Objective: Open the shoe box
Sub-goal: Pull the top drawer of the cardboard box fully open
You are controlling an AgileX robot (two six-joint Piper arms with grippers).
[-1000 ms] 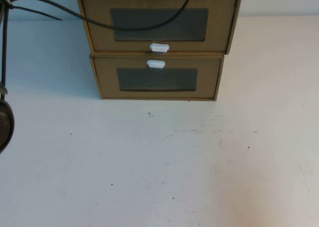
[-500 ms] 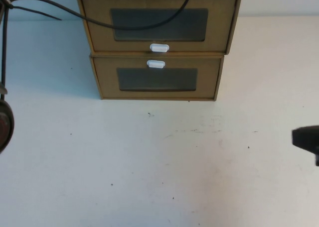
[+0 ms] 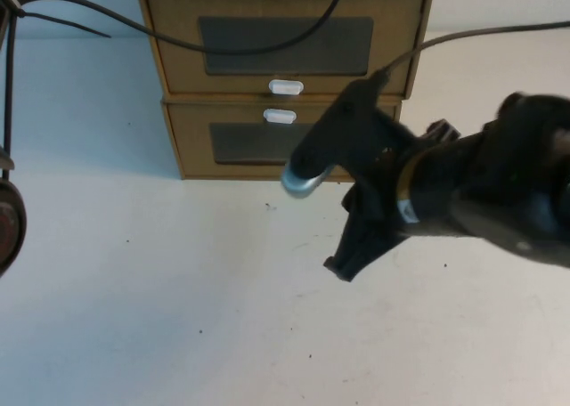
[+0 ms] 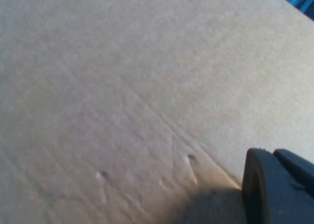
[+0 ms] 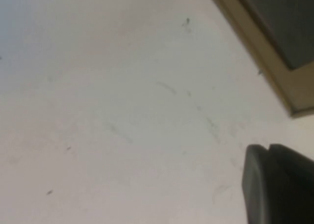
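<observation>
Nearest, table (image 3: 134,317): a white, lightly speckled top that spread out in front of the lower shoe box and carried it.
Right gripper (image 3: 340,268): hung over the table just in front of the lower shoe box, off its right half, with its tips aimed down and to the left. The claw was pressed together with nothing in it and touched neither box.
Right arm (image 3: 481,192): a bulky black limb that reached in from the right of the lower shoe box, hiding that box's right front corner and part of its window.
Left arm (image 3: 7,219): only a dark rounded edge, well to the left of the lower shoe box.
Left gripper (image 4: 274,184): seen in its own wrist view alone, close to a plain brown cardboard face with a few small dents. Whether that face belonged to the lower shoe box could not be told, nor could the claw's state.
Lower shoe box (image 3: 191,139): brown cardboard with a dark window in its front, standing on the table at the back, closed.
Lower handle (image 3: 279,116): a small white tab at the top middle of the lower shoe box's front, untouched.
Upper shoe box (image 3: 174,32): same make, stacked directly on the lower shoe box, closed, its white handle (image 3: 286,87) just above the lower handle.
Cable (image 3: 223,48): black, sagging across the front of the upper shoe box, above the lower shoe box.
</observation>
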